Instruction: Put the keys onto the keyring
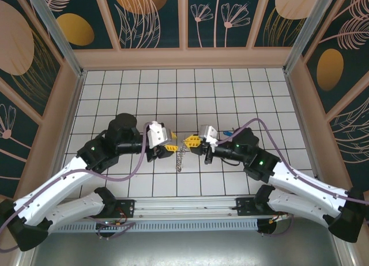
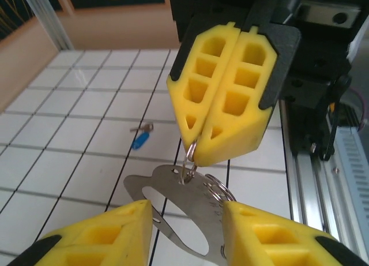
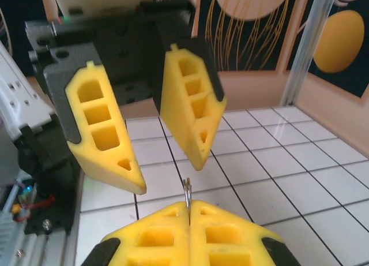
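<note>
- Worktop [image 1: 230, 93]: white tiles, both arms meet above its middle.
- Left hand [image 2: 187, 220]: fingers spread either side of the keyring's flat tag.
- Right hand [image 3: 189, 211]: pressed together, pinching the keyring's wire loop.
- Keyring [image 2: 193, 191]: held aloft between the hands.
- Key [image 2: 140, 140]: blue head, lying on the tiles, apart from both hands.
- Step: steadying the ring; key not yet on. Next probably fetching the key, which needs a fine pinch.

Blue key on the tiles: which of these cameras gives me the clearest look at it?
The left wrist view. There the blue key lies flat on the tiled table beyond the yellow fingers, large enough to tell its blue head from its short metal blade. In the top external view it is a tiny blue speck right of centre, with no shape to make out.
</note>
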